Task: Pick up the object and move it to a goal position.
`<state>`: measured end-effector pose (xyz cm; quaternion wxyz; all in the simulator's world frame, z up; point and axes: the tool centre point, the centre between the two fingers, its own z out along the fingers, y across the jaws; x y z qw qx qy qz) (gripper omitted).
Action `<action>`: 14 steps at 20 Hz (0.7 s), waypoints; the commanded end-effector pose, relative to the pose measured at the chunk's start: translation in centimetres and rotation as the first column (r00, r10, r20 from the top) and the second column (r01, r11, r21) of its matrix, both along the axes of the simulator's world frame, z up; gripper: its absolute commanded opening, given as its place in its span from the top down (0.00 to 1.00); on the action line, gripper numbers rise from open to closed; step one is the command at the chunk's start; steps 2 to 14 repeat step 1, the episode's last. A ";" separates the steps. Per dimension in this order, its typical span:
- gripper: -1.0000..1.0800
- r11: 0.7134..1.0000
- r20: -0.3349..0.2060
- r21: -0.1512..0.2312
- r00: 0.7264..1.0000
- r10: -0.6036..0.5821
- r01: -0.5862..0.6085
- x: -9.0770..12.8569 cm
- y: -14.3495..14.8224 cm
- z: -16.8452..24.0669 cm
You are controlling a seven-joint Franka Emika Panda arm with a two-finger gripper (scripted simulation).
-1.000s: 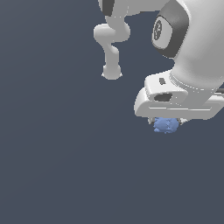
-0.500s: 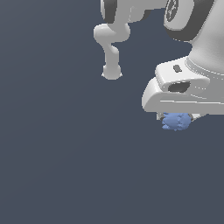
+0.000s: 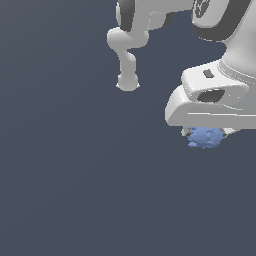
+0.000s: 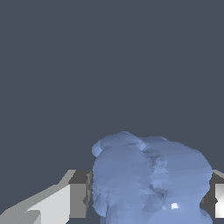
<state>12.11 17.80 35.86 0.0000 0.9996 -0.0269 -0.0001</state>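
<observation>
In the wrist view the object (image 4: 148, 181), a periwinkle-blue lump with a faceted, bumpy skin, fills the lower middle and lower right of the frame and is cut off by the bottom edge, so its underside cannot be seen. What shows of it is wider than tall, its long axis running roughly across from one finger to the other, with a smaller knob bulging at its upper left; it has no clear front or pointing end. A grey-and-white finger (image 4: 65, 201) presses against one flank and a sliver of the other finger (image 4: 218, 199) shows at the right edge, so the pincer (image 4: 144, 199) is clamped on the object, its jaws held apart only by the blob's width. In the exterior view the object (image 3: 205, 137) sits at the lower right of the middle, peeking from beneath the white pincer (image 3: 206, 134), whose body hides the upper part and most of both fingers. Behind lies the plain dark blue-grey surface (image 3: 65, 190). Farthest back, the arm (image 3: 127, 55) rises to the top edge, cropped there.
</observation>
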 end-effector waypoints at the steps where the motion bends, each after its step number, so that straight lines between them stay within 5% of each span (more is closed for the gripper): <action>1: 1.00 1.000 0.000 0.000 1.000 0.000 0.000 0.0 0.0 0.1; 14: 1.00 1.000 0.000 0.000 1.000 0.000 0.000 0.0 0.0 0.1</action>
